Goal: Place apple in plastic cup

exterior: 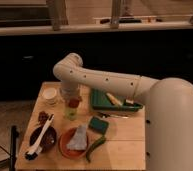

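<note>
- The end effector (72, 99) hangs from the down-turned wrist over the far-left part of the worktop (126, 139). It is clenched, and the apple (74, 103) appears to be gripped at its tip.
- The apple sits directly above the plastic cup (70, 114), at or just over its rim. I cannot tell whether it already touches the rim.
- The coming move turns on a straight vertical line: the cup's mouth lies right below the fruit, so I judge only a short drop and a release are left.
- The apple is round, so its long axis does not matter. It looks about as wide as the cup's mouth, which leaves little tolerance for sideways error.
- The white cup (50, 95) stands to the left, near but apart from the plastic cup.
- The green tray (97, 103) lies to the right, with a gap between it and the cup.
- Nearer the viewer is the orange-red bowl (64, 145), clear of the cup, and the green sponge (97, 125) sits near-right.
- Above the cup the only thing is the wrist itself, so lifting straight up looks like the freest way out.
- The risk is that the light cup tips if the apple catches its rim.
</note>
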`<state>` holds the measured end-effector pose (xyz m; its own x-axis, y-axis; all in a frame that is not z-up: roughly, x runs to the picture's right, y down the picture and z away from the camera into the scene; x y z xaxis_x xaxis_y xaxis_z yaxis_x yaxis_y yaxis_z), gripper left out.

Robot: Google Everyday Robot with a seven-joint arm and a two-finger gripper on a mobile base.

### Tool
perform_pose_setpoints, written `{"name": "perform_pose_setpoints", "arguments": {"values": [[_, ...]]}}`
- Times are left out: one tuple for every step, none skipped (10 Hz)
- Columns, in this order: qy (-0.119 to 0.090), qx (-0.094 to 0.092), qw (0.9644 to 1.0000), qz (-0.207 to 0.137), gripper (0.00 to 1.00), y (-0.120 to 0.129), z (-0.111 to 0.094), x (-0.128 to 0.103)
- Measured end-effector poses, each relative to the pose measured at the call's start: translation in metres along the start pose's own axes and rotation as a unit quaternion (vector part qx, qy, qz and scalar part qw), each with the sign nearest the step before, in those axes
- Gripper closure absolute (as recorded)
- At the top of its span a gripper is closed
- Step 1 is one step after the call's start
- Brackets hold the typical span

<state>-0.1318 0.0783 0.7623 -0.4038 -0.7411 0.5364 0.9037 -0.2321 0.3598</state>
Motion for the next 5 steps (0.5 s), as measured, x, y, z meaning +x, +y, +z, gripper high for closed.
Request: {"name": "perform_pose_setpoints", "arguments": {"values": [[-0.003, 0.005, 1.0, 0.001, 0.97, -0.002, 0.002, 0.002], [-0.006, 0.01, 0.9999, 0.002, 0.97, -0.004, 0.006, 0.003], [-0.011, 0.015, 0.9998, 0.003, 0.97, -0.006, 0.009, 0.004], [-0.016, 0.02, 0.9997, 0.004, 0.97, -0.007, 0.012, 0.005], [-0.021, 0.024, 0.9995, 0.005, 0.97, -0.007, 0.015, 0.005]]}}
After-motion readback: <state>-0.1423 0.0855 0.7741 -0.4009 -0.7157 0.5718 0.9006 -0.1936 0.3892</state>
